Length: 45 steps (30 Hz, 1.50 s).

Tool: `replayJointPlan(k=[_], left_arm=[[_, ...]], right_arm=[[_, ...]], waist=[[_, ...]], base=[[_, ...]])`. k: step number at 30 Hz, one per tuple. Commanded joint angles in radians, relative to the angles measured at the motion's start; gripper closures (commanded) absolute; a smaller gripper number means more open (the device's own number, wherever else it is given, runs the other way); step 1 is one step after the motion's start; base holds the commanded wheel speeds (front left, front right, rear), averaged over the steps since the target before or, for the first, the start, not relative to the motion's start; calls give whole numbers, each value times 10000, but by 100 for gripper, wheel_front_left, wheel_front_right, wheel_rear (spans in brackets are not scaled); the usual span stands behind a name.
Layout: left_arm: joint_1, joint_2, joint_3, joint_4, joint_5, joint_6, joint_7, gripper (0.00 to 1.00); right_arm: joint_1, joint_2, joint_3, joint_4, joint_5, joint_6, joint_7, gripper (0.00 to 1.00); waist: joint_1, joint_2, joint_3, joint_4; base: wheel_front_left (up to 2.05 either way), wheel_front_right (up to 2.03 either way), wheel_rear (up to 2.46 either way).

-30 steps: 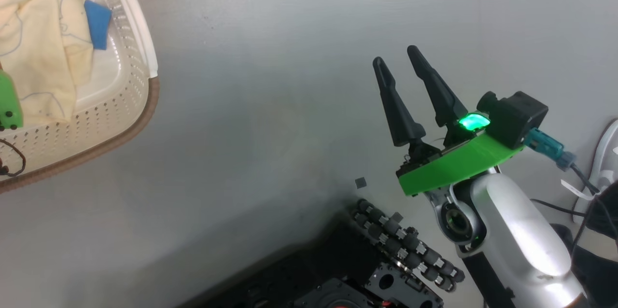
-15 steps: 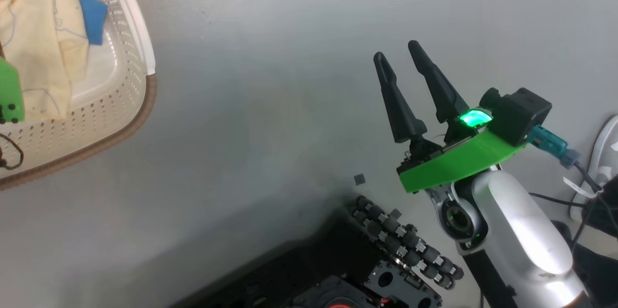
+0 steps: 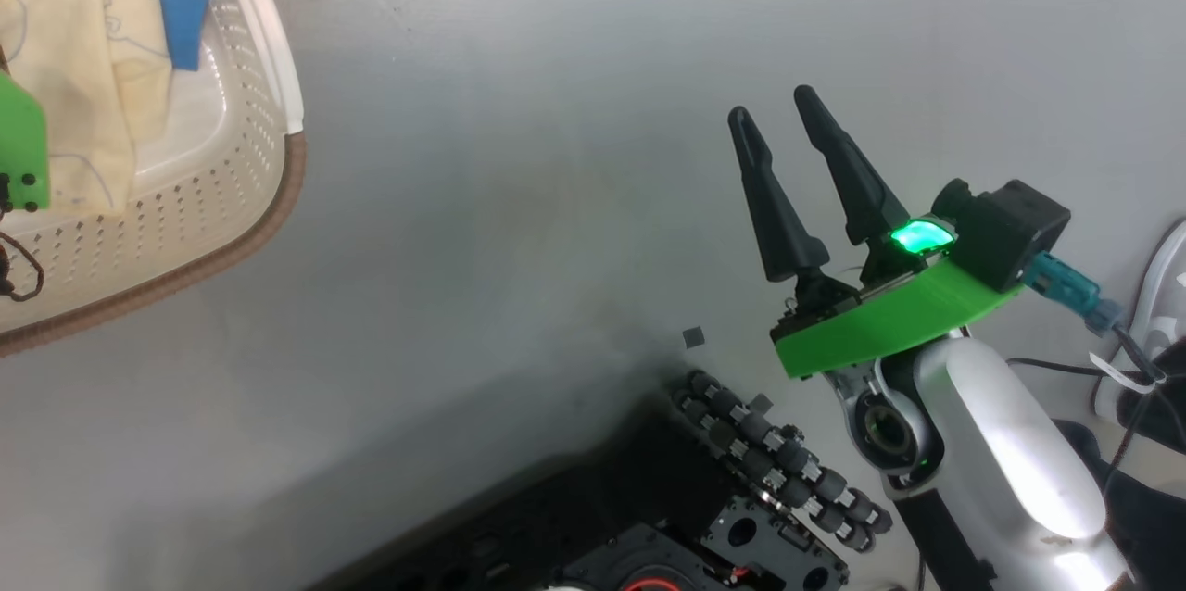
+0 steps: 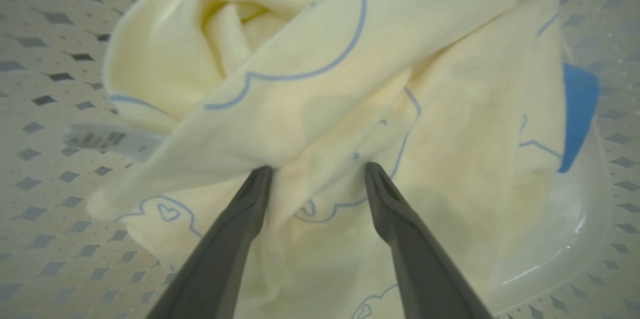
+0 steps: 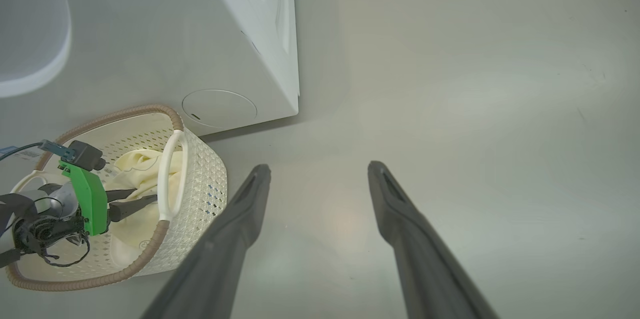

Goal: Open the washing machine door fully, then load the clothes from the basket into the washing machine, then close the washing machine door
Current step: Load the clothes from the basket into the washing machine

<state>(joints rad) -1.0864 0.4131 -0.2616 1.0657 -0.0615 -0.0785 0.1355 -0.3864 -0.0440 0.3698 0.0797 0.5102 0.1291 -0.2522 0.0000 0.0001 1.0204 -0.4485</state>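
Left wrist view: the left pincer [image 4: 320,171], fingers apart, points straight into the pale-yellow clothes [image 4: 310,89] heaped in the basket [image 4: 40,59], a fold between its tips, perhaps touching; the right pincer [image 3: 773,104], apart and empty, hangs over the floor [image 3: 519,202] right of centre in the head view, well apart from the basket.

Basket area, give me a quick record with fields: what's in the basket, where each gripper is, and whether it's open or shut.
Basket: cream-white perforated plastic basket with a brown rim band, on the grey floor near the white washing machine
Contents: pale-yellow fabric clothes with blue line drawings and a blue patch
Left gripper: open, inside the basket, fold of clothes between its fingertips
Right gripper: open, empty, over bare floor
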Motion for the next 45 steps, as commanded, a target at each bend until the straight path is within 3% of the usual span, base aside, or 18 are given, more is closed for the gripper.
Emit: replayJointPlan(k=[1,13,14,15,16,17,18,19,22,24,45], left_arm=[[36,226,90,-89,101,-13,-49,0],[-512,-87,-480,640,333,56,-498,0],[-556,-111,-521,698,348,66,-544,4],[-598,-135,-562,759,363,74,-586,15],[-636,-163,-594,823,367,84,-625,19],[-674,-192,-620,887,364,94,-666,32],[-713,-217,-647,945,364,101,-712,51],[-751,-242,-671,995,361,109,-769,55],[-838,-326,-745,1143,349,138,-931,85],[-893,-337,-772,1245,325,143,-1042,100],[-427,-293,-229,1498,-748,176,-3035,100]], right_arm=[[684,-62,61,-226,-18,16,-96,0],[968,-62,-195,-387,-168,16,-96,0],[974,-62,-219,-400,-182,16,-96,0],[978,-62,-245,-415,-196,16,-96,0],[981,-62,-269,-428,-207,16,-96,0],[981,-62,-295,-438,-213,16,-96,0],[977,-62,-321,-443,-220,16,-96,0],[970,-62,-343,-444,-226,16,-96,0],[940,-62,-400,-442,-241,16,-96,0],[905,-62,-422,-438,-246,16,-96,0],[-1,-62,-233,-365,-37,16,-96,0]], waist=[[0,-1,13,6],[0,-1,237,152],[0,-1,255,168],[0,-1,274,183],[0,-1,291,196],[0,-1,308,209],[0,-1,324,223],[0,-1,337,235],[0,-1,360,266],[0,-1,369,273],[0,-1,-176,199]], base=[[0,0,0],[0,0,0],[0,0,0],[0,0,0],[0,0,0],[0,0,0],[0,0,0],[0,0,0],[0,0,0],[0,0,0],[0,0,0]])
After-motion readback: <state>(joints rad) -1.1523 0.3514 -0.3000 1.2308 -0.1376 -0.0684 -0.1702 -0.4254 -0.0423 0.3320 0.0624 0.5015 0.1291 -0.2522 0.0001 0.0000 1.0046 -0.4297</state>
